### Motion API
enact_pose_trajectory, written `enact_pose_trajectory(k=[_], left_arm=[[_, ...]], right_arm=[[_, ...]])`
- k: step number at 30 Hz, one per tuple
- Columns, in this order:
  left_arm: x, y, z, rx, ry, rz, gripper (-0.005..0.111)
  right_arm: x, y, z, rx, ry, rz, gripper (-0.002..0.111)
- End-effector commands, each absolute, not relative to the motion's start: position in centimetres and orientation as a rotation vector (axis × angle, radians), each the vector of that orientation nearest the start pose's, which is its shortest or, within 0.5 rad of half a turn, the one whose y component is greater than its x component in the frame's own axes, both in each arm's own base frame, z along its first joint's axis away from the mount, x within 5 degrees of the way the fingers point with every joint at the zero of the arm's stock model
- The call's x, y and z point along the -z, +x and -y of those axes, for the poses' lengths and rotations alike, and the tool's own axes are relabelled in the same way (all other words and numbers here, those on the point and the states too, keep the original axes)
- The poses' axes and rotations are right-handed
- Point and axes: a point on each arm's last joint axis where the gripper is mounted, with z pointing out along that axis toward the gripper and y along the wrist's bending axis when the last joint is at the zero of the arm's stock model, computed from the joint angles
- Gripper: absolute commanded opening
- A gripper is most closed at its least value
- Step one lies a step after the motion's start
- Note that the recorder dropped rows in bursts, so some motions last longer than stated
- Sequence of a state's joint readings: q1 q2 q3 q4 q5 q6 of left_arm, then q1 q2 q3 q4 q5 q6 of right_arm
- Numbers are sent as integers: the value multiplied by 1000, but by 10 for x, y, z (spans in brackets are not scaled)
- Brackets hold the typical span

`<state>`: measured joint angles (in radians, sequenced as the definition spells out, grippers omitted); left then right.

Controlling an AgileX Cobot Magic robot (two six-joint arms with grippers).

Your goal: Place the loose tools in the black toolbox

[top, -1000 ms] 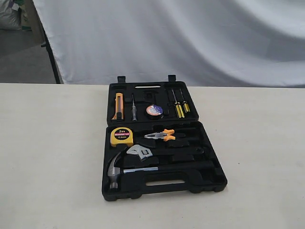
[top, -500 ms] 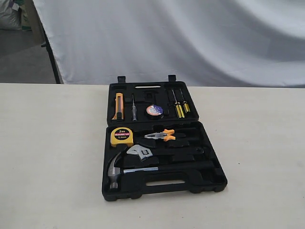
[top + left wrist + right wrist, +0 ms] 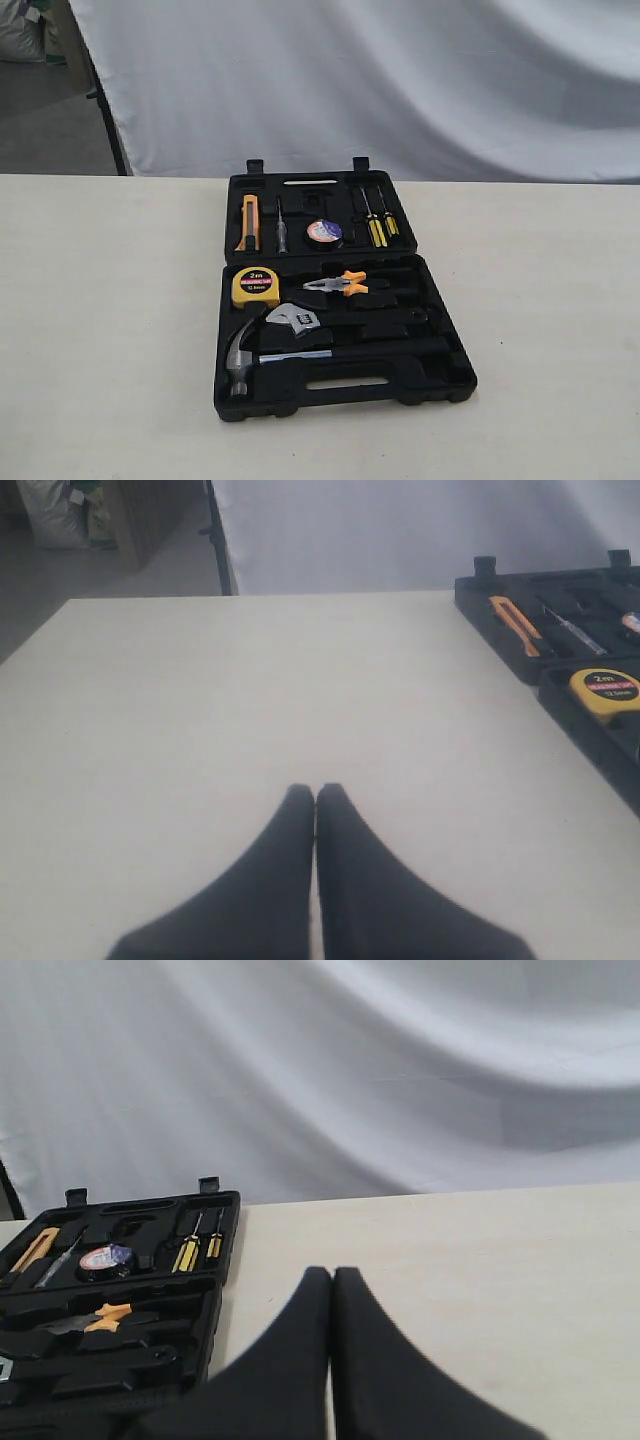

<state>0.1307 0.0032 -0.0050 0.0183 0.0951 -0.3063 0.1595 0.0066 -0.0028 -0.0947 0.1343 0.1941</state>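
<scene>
Since the black toolbox (image 3: 345, 395) lies wide open in the middle of the table (image 3: 110, 320), you can see the hammer (image 3: 240, 362) and wrench (image 3: 292, 319) bedded in its near half and the tape roll (image 3: 324, 232) in the far half. Their black handles kinda melt into the black recesses, and both wrist views crop the case. Left gripper (image 3: 316, 792) and right gripper (image 3: 332, 1275) are pinched closed on nothing, with bare tabletop on either side and the latches (image 3: 254, 166) right at the far edge.
</scene>
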Motion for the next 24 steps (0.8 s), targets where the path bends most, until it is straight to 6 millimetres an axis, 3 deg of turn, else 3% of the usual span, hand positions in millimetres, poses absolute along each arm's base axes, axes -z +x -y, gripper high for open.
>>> enact_pose_trajectory(k=[1,24], left_arm=[[-208,55,-9,103,-346,-1526,1],[-208,55,-9,103,-346,-1526,1]], right_arm=[[-201,56,-7,-165,-49,-1622,0],[-201,56,-9,-120,-124,-1617,0]])
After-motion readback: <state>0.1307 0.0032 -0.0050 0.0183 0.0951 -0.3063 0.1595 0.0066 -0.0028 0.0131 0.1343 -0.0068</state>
